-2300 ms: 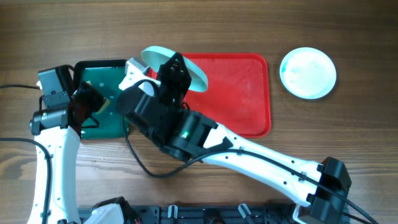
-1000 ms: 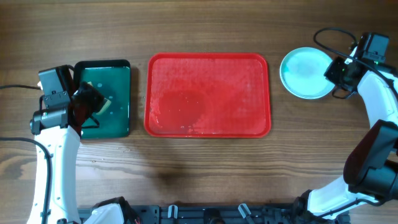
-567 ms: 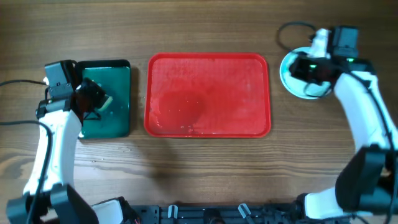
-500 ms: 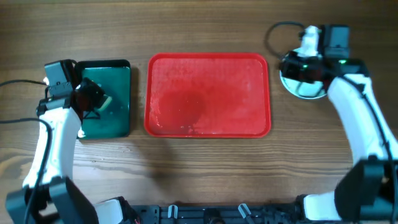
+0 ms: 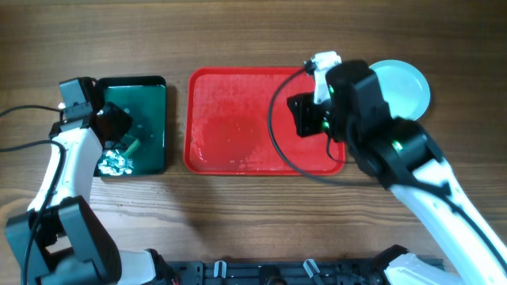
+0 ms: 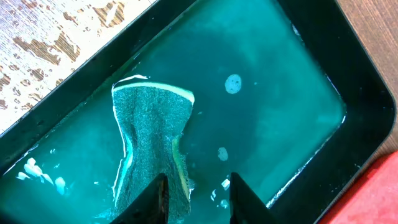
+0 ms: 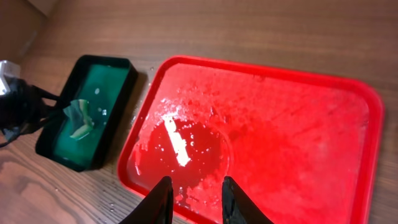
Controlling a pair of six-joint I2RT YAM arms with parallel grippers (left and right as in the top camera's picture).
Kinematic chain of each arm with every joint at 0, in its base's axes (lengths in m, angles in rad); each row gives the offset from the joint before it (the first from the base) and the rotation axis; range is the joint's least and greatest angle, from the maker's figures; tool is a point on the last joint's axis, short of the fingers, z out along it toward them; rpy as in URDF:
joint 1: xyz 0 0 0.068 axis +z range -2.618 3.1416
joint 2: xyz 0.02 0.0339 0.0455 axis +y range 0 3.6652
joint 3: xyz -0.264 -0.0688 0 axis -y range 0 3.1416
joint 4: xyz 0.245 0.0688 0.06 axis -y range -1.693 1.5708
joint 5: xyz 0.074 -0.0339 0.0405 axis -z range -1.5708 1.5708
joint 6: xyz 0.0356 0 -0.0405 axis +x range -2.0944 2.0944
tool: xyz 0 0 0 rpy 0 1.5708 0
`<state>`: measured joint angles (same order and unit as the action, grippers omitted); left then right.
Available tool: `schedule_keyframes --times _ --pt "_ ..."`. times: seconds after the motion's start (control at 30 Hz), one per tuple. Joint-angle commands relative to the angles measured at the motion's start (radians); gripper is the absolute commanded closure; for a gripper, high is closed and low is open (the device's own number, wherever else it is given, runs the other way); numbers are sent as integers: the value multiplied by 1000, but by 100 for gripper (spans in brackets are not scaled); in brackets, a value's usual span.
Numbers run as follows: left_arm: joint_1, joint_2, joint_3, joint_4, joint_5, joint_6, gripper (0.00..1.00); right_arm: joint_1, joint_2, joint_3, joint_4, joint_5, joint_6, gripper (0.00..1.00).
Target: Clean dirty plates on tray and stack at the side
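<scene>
Both hands released.
The red tray [image 7: 298,137] lies wet under the right hand [image 7: 196,200]; its arm covers part of the plates [image 5: 408,79]. The left hand [image 6: 199,200] hides the lower end of the sponge [image 6: 152,137].

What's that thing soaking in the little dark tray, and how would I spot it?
Start at the big red tray in the middle of the wooden table; beside it sits a smaller black-rimmed green tray holding water. The sponge lies in it: rough dark green on top, yellow underneath, pinched at the waist, unlike the white foam flecks around it.
</scene>
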<state>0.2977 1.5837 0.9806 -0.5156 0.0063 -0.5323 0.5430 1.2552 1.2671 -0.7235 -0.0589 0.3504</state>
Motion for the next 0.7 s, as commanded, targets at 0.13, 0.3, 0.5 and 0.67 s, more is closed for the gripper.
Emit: schedule_keyframes --times 0.13,0.3,0.5,0.67 --pt "4 -378 1 -72 209 1 55 80 -309 2 -207 143 30 73" --pt "-13 -612 1 -241 233 1 0 97 -495 -1 -366 175 63 66" --pt "-19 -703 1 -342 233 1 0 97 -573 -16 -464 206 71 0" --pt "-19 -690 1 -342 232 1 0 97 -571 -16 -468 206 71 0"
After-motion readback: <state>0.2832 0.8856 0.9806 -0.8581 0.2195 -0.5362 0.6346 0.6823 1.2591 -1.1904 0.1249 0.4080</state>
